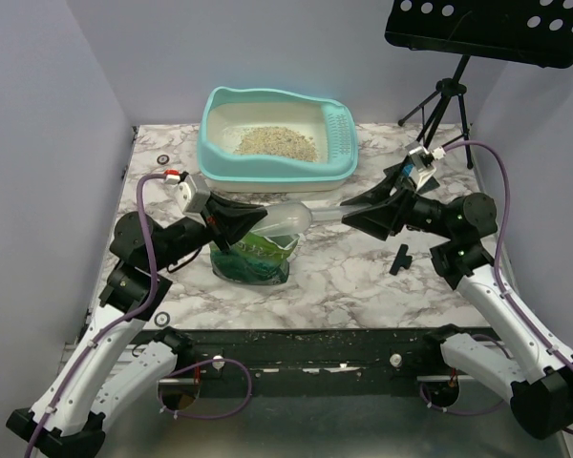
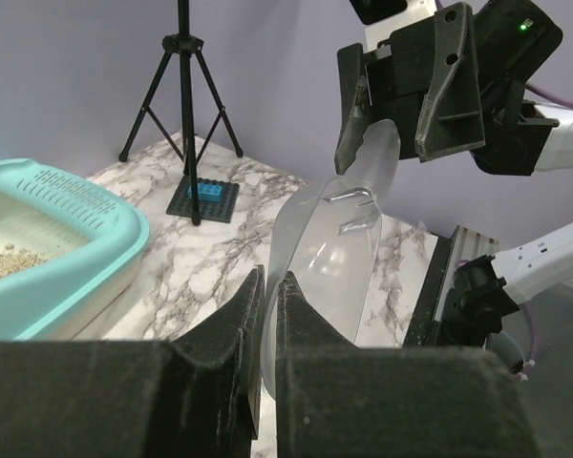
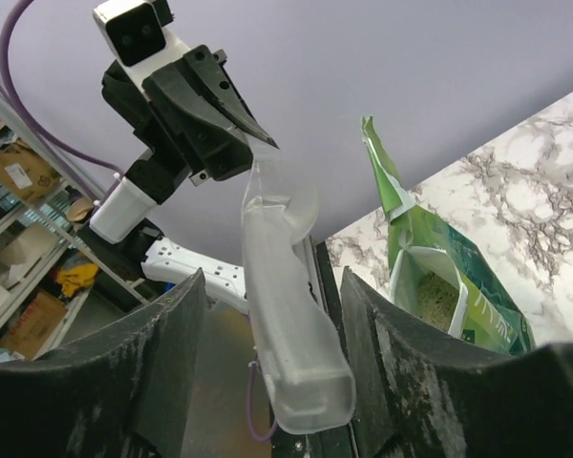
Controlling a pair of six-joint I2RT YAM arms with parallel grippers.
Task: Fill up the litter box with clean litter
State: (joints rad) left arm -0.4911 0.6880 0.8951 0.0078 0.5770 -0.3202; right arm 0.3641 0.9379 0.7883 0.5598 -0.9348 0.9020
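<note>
The turquoise litter box (image 1: 215, 157) stands at the back centre with pale litter (image 1: 275, 141) on its floor and a slotted right wall. In front of it stands the green pouch (image 1: 253, 256), torn open, with granules showing inside (image 3: 425, 291). A clear plastic scoop (image 1: 291, 219) hangs level above the pouch. My left gripper (image 1: 237, 221) is shut on the rim of its bowl (image 2: 329, 253). My right gripper (image 1: 358, 215) stands open around the handle (image 3: 291, 334), with a gap on each side.
A black tripod stand (image 1: 444, 95) rises at the back right, its feet by a blue brick on a black plate (image 2: 210, 191). A small black part (image 1: 399, 258) lies on the marble right of the pouch.
</note>
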